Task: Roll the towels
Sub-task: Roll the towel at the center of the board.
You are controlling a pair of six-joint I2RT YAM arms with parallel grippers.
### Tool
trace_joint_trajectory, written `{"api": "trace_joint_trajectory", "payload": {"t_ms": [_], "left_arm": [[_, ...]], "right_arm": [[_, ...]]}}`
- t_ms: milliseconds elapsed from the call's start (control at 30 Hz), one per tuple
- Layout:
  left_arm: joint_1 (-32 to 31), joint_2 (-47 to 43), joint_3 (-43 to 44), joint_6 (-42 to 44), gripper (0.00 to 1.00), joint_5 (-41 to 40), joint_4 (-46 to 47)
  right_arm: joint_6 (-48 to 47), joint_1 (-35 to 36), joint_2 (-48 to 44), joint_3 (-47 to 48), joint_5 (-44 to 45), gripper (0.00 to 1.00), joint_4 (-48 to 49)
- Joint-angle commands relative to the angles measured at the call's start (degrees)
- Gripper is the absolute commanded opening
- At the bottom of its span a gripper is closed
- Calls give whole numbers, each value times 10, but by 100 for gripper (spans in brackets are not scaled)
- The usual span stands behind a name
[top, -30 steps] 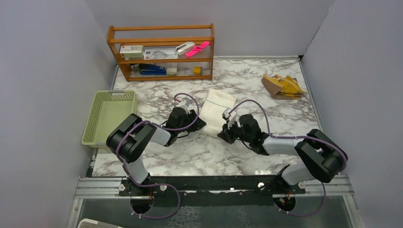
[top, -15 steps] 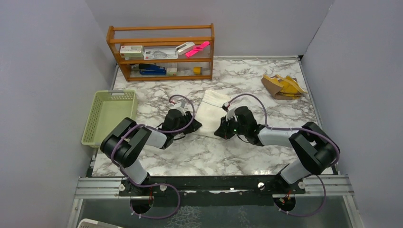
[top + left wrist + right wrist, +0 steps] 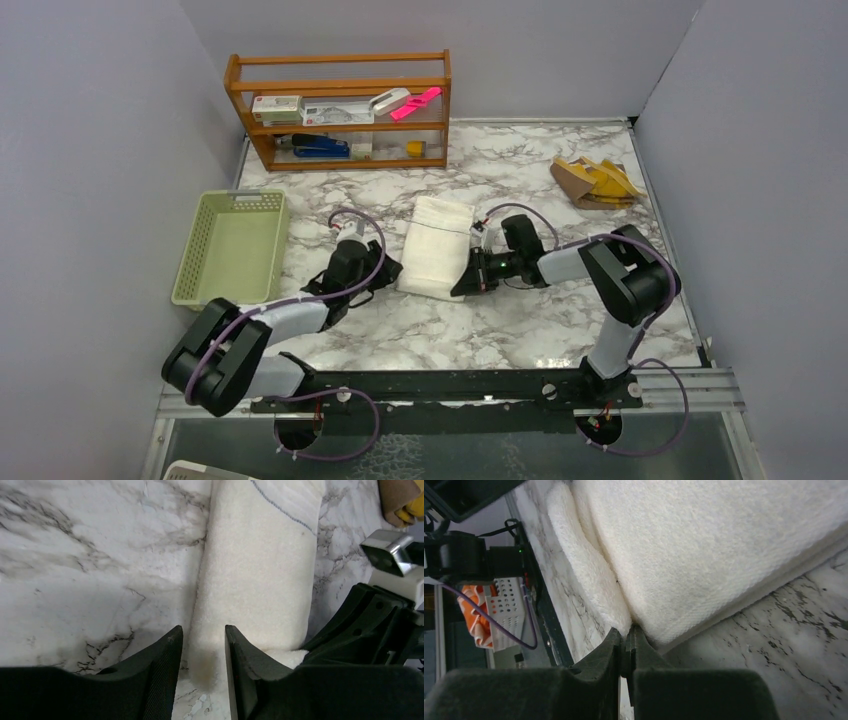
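Right end effector (image 3: 626,632) pressed together at white towel (image 3: 435,258) edge, left end effector (image 3: 204,635) spread astride its corner

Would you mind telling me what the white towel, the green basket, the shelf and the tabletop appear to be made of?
The white towel looks like cotton terry, matte, with a fuzzy looped nap. The basket seems moulded pale green plastic, its walls perforated. The shelf looks like varnished orange-brown wood. The tabletop looks like grey-veined white marble, possibly only a printed laminate.
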Motion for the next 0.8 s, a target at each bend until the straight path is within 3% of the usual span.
{"api": "trace_joint_trajectory", "payload": {"t_ms": [0,100,167,300,500,767], "left_arm": [[4,-84,65,73,41,-62,-141],[4,-111,95,108,42,1,-162],[4,-114,90,111,39,89,-127],[-3,-80,53,70,18,220,-35],[-5,-25,10,89,0,251,19],[-5,98,31,81,0,270,97]], "right_arm": [[-3,4,40,4,-34,1,-62],[-4,4,50,12,-34,1,-66],[-5,4,59,17,-37,1,-70],[-7,4,73,24,-38,1,-76],[-9,4,75,26,-37,1,-76],[-13,4,72,29,-37,1,-82]]}}
